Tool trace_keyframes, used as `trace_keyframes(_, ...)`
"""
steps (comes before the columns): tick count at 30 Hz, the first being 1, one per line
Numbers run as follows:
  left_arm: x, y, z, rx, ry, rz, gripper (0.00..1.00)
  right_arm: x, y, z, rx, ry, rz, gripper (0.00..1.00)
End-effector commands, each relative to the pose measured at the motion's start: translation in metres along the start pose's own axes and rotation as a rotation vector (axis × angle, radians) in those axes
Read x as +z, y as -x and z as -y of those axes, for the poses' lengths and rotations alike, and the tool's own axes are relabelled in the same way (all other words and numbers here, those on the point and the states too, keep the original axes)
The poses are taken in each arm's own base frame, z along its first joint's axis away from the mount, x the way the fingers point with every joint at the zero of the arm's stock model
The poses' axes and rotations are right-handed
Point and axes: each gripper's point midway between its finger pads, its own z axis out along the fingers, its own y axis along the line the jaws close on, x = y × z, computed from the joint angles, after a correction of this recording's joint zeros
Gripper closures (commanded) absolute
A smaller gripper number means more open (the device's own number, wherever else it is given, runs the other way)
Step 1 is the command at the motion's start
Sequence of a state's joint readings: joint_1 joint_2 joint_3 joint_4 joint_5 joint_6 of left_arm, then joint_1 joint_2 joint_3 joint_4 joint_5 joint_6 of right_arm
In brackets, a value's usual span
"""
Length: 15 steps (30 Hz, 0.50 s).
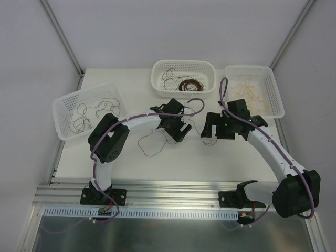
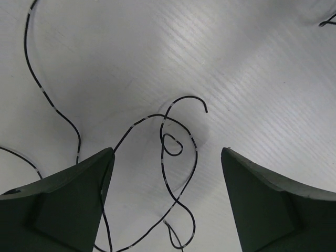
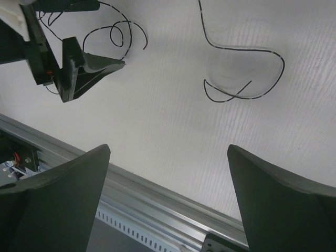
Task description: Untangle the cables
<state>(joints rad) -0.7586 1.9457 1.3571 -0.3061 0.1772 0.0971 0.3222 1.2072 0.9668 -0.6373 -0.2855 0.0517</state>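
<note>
A thin black cable (image 2: pixel 195 155) lies loose on the white table (image 1: pixel 210 157), curling into one small closed loop and a wider open one, with a hooked free end toward 1 o'clock. It rests directly under the left gripper (image 2: pixel 167 152), whose jaws stand wide apart on either side of it – nothing is pinched between them and I cannot make out any contact with the strand. In the right wrist view a second black strand (image 3: pixel 247 73) sprawls at 1 o'clock, flat on the table and well apart from the first. The right gripper (image 3: pixel 169 149) hangs above bare tabletop near the metal rail (image 3: pixel 157 199), spread fully and holding nothing.

The other cables sit sorted in three white baskets – black squiggles (image 1: pixel 86 118) in the left basket (image 1: pixel 60 123) at 10 o'clock, a dark brown coil (image 1: pixel 188 84) in the middle basket (image 1: pixel 184 93) at 12, yellow-tan strands (image 1: pixel 252 94) in the right basket (image 1: pixel 277 94) at 2.
</note>
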Motion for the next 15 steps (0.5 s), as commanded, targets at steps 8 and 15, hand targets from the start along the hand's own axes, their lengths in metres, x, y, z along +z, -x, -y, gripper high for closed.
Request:
trace_keyframes(8,0.002,-0.012,0.006,0.056,0.012,-0.045,0.96,-0.015,0.003,-0.006,-0.011,0.018,0.044,0.01)
trace_keyframes(15,-0.095,0.061,0.003,0.044,0.114,0.205,1.00,-0.028,0.010,-0.001,-0.033,-0.022,0.104,0.00)
